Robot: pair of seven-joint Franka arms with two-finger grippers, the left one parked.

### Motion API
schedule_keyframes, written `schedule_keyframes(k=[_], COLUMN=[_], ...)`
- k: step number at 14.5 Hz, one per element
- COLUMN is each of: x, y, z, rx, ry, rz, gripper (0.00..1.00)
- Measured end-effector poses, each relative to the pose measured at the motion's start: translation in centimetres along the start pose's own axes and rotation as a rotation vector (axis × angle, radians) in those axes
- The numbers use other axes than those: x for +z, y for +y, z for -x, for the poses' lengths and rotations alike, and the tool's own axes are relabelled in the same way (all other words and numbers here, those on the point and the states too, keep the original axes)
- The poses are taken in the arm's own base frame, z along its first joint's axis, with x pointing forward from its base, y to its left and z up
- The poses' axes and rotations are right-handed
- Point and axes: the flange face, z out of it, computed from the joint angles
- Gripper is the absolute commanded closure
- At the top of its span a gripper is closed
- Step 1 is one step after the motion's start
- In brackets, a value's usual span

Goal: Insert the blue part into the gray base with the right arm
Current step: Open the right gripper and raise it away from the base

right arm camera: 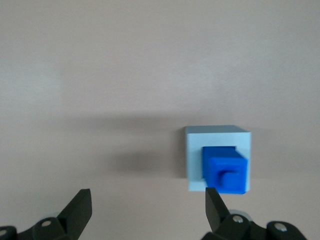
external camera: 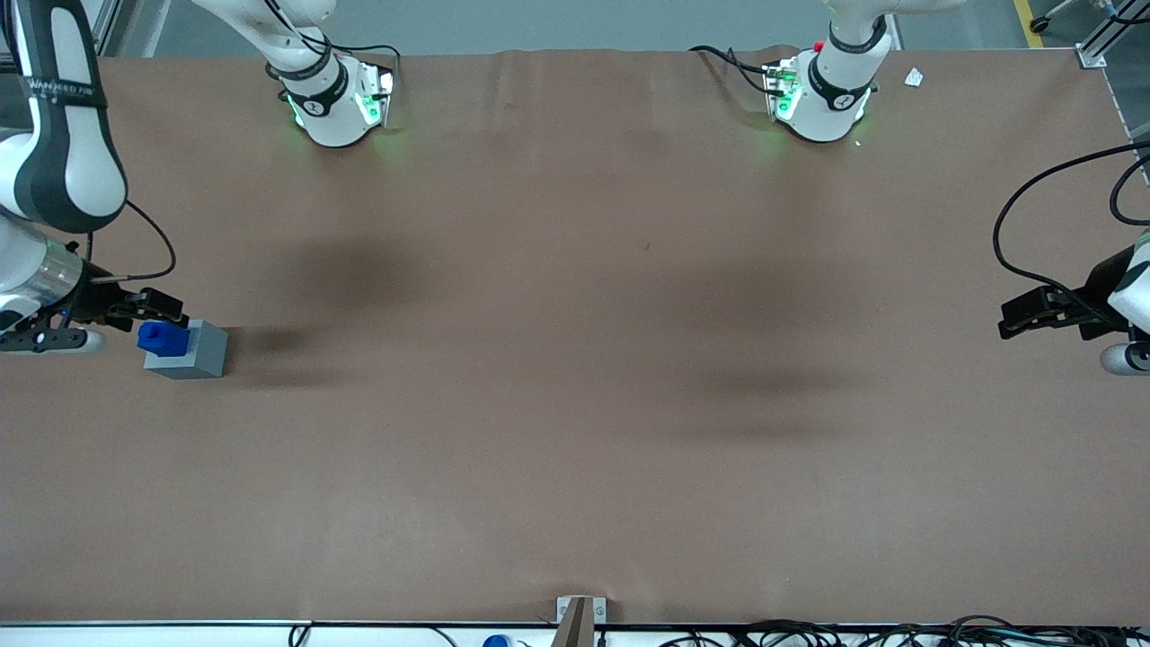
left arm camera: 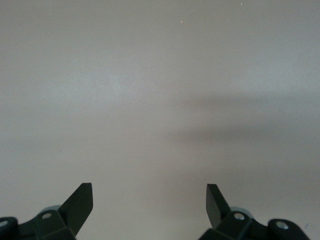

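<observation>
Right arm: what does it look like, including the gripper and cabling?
The right arm is white and rounded, with dark gray-black bands, small lettering, a silver wrist ring and a thin black looping cable. Its gripper, by the blue part, is black with two tapered fingers.

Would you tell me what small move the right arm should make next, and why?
Probably a short retreat, straight away from the blocks. The blue part already sits in the gray base, stub outward, and the gripper is open with nothing between its fingers, which hang close beside the blue part. Backing off should avoid knocking it loose.
</observation>
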Motion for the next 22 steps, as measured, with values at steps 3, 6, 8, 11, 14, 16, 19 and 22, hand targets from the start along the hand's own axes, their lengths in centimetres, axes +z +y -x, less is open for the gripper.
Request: schedule_keyframes(k=[3,6,8,11,14,16,19,22], x=[-1.7,-3.6,-4.9,-7.2,-10.6,-12.8,-16.3,-20.7], y=[-3.4,-6.1,-6.9,-7.7,-8.2,-8.3,-8.8,-9.9], z=[0.2,0.6,1.0,1.7,1.9,1.6,1.4,1.3], rx=[0.024,0.037,0.032,0.019,0.009,0.03,0.051,0.027], ry=[-0.008,-0.005,0.005,0.012,0.021,0.044,0.052,0.088], rz=[-0.004,-0.006,-0.005,-0.007,-0.009,-0.008,-0.005,0.02], gripper=[0.0,0.0,0.0,0.0,0.0,0.0,0.0,0.0])
